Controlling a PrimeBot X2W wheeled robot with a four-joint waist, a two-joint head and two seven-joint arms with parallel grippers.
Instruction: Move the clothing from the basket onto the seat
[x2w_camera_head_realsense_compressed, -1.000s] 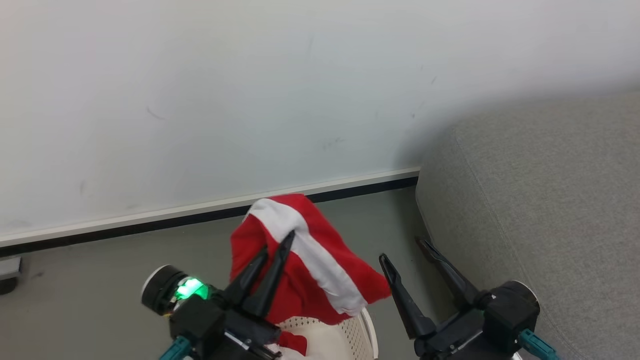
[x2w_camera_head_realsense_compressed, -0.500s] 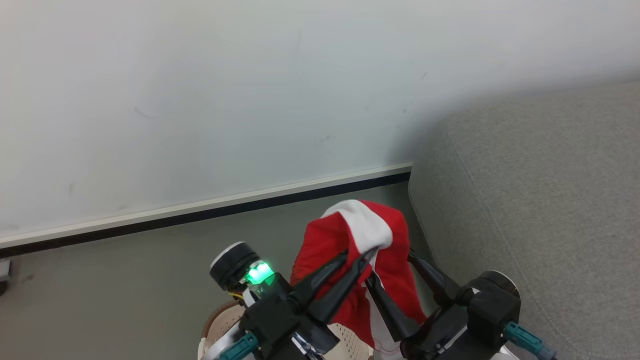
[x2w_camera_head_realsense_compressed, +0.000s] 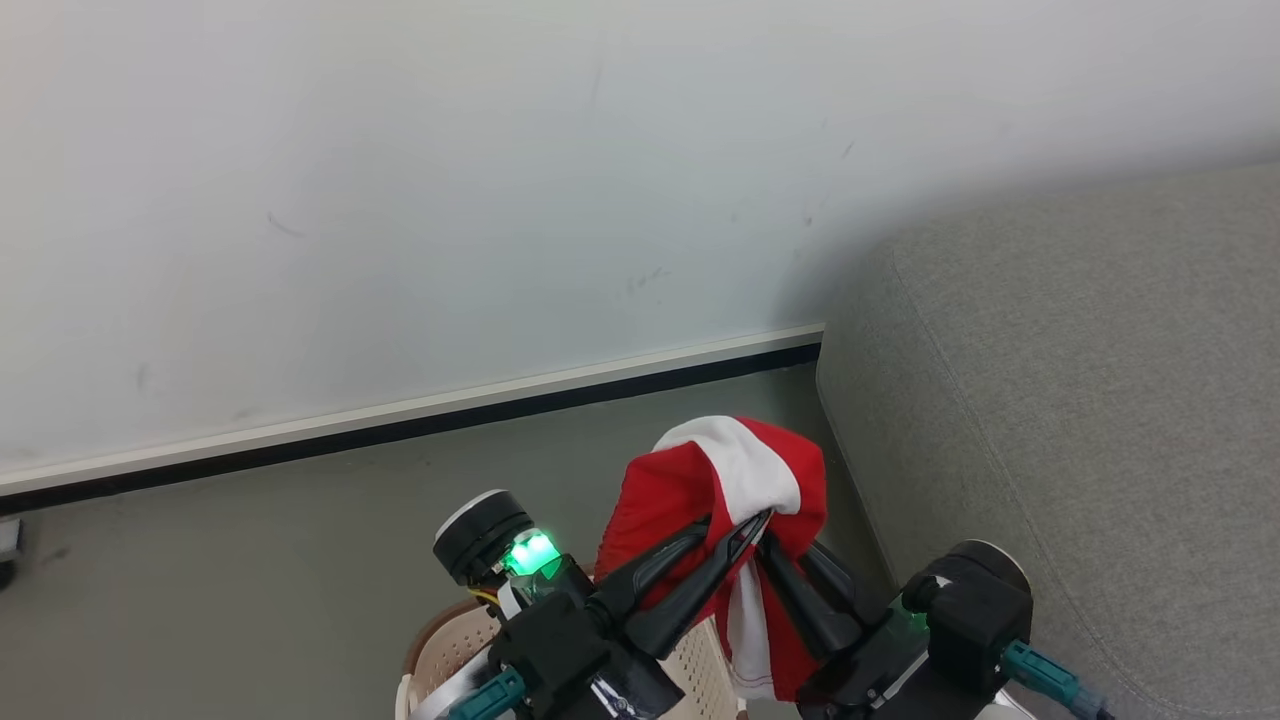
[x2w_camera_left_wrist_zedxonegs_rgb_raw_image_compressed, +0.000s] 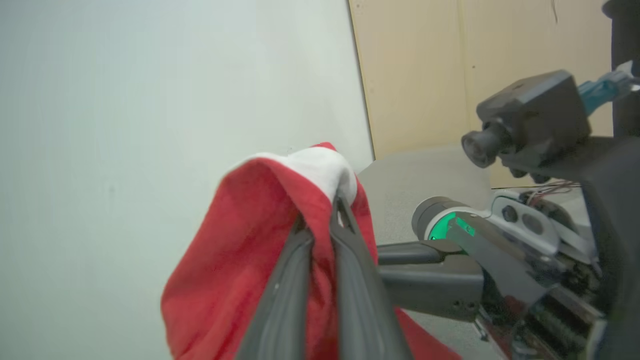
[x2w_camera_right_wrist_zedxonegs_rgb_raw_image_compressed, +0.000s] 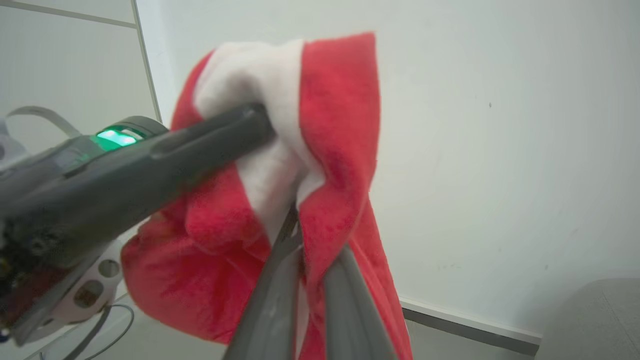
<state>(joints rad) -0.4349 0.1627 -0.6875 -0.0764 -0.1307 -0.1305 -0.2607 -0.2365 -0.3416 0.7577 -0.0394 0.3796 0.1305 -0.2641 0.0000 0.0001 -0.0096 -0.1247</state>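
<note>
A: As far as the dark fingers can be followed, what is held between them?

B: The left gripper (x2w_camera_head_realsense_compressed: 738, 520) is closed on the clothing (x2w_camera_head_realsense_compressed: 665, 490), and a white stripe near the top fold is pinched by it. The right gripper (x2w_camera_head_realsense_compressed: 790, 562) is closed too, on the same red cloth, just below the left tips.

A: How is the cloth arranged around them?

B: It is bunched over both pairs of fingers, and a red and white part is draped down between the two grippers. They are seen very near to each other.

A: Where is it found, compared with the basket and the seat?

B: It is held up in the air above the basket (x2w_camera_head_realsense_compressed: 452, 632). A brown rim and a cream wall with holes are seen at the bottom edge, under the left gripper. The seat (x2w_camera_head_realsense_compressed: 1080, 400) is placed at the right, near the cloth. What is inside the basket cannot be told.

A: And farther out?

B: A grey floor (x2w_camera_head_realsense_compressed: 250, 560) and a pale wall (x2w_camera_head_realsense_compressed: 480, 200) with a dark strip at its foot are seen behind.
</note>
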